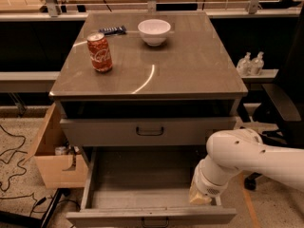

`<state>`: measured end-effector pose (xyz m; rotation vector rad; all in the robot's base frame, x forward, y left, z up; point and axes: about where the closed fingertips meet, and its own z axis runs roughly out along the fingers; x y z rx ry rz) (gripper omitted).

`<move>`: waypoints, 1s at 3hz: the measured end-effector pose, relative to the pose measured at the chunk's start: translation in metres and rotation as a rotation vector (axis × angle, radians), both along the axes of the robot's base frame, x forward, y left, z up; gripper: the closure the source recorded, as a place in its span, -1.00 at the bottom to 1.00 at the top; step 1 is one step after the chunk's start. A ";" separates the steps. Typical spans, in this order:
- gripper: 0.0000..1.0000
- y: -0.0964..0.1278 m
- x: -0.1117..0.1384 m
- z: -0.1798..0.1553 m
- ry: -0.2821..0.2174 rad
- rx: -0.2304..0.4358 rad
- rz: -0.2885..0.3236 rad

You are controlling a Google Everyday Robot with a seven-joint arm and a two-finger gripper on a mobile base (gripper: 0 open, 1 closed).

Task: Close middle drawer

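The middle drawer (142, 175) of the grey-brown cabinet is pulled far out. Its low front panel (95, 216) and small dark loop handle (154, 221) sit at the bottom edge of the camera view. Its tray looks empty. My gripper (199, 197) hangs from the white arm (247, 158) at the drawer's right side, just behind the front panel and low inside the tray near its right wall. The taller-fronted top drawer (104, 132) with the larger handle (149, 130) is nearly shut above it.
On the cabinet top (190, 65) stand a red cola can (100, 52), a white bowl (154, 31) and a dark snack bar (112, 30). A cardboard box (52, 160) stands left of the cabinet, with cables on the floor. A dark chair (280, 108) is at the right.
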<state>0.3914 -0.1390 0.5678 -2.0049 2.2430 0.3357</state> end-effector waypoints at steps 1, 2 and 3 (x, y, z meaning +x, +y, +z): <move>1.00 0.000 -0.001 0.000 0.001 -0.001 0.001; 1.00 0.000 -0.001 0.000 0.001 -0.001 0.001; 1.00 0.002 -0.004 -0.029 0.061 -0.012 0.020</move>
